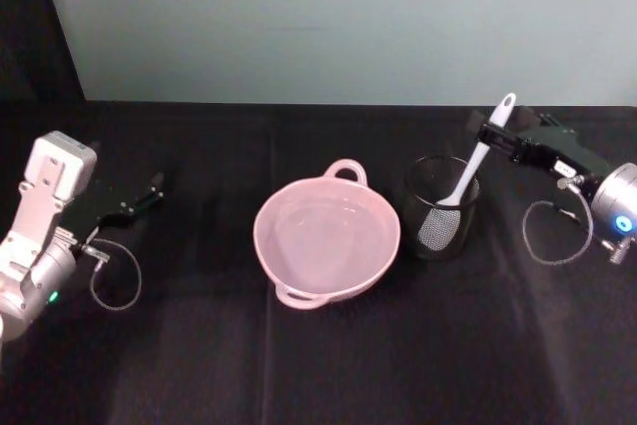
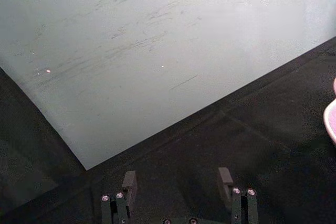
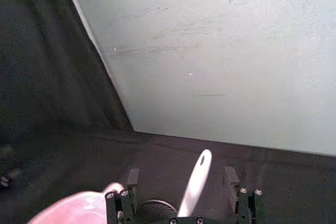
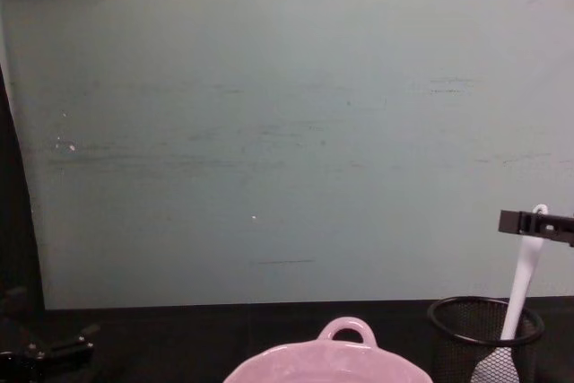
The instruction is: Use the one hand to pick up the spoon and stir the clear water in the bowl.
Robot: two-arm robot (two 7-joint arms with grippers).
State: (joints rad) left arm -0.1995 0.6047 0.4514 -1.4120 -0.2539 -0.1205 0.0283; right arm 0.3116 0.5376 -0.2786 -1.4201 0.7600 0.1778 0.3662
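The right claw [image 1: 495,132] reaches in from the right side of the surface [image 1: 199,365], its black fingers set on either side of the upper handle of the spoon [image 1: 476,164]. In the right wrist view the two fingers [image 3: 133,178] stand apart with the white handle between them, and a gap shows on both sides, so the claw is spread and not clamped on anything. From the chest view a dark finger sits level with the tip of the handle, where the small hole is.

The spoon stands tilted in the black mesh cup [image 1: 441,208], its flat head down inside and its handle leaning up and out toward the right claw. Just beside the cup, to its left, sits the pink bowl [image 1: 326,239], a loop handle on its far rim and another on the near rim. The water [image 1: 320,236] inside shows as faint glints.

Well apart, at the left side of the surface, the left claw [image 1: 149,189] rests idle, its fingers [image 2: 129,182] spread with nothing between them.
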